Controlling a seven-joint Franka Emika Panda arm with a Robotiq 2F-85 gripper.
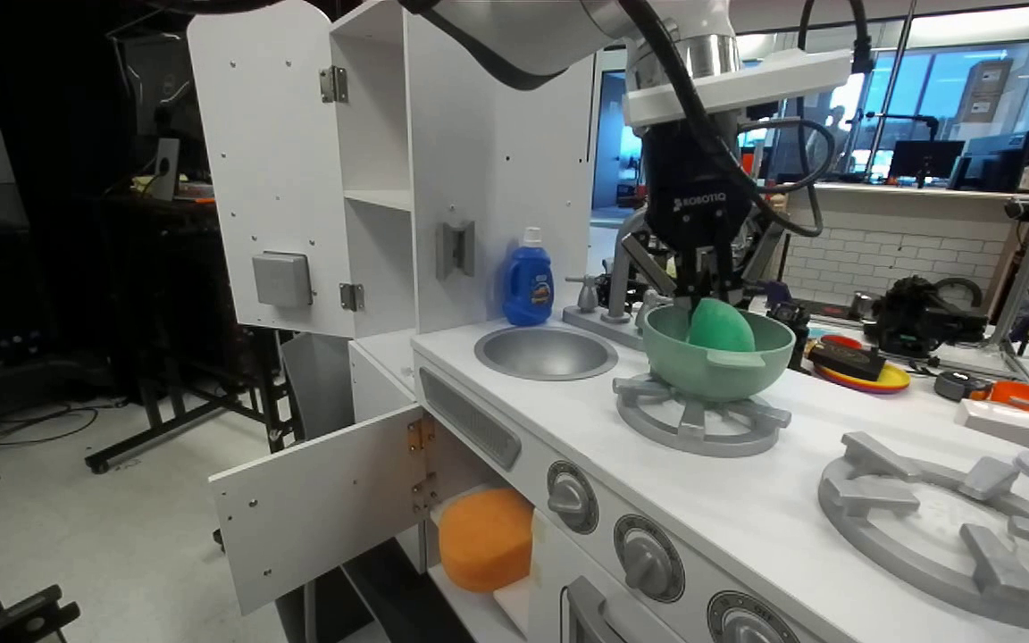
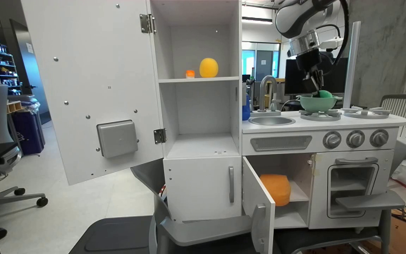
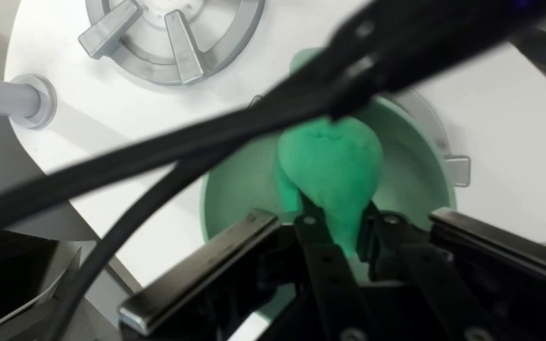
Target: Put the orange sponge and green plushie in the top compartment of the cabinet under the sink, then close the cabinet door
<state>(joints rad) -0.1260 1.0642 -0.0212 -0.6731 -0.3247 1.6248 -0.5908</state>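
The gripper [image 3: 341, 218] pinches the green plushie [image 3: 334, 161] in the bowl [image 1: 693, 379] on the burner [image 1: 702, 442]; the orange sponge [image 2: 277, 189] sits in the cabinet [image 2: 289, 220] — seemingly its top compartment [image 2: 300, 173] — with the door [image 2: 259, 204] open.

In an exterior view's right half, you're seeing three knobs [image 2: 355, 138], two burners [image 2: 366, 114], one green plushie [image 2: 325, 94], one orange sponge [image 2: 277, 190].
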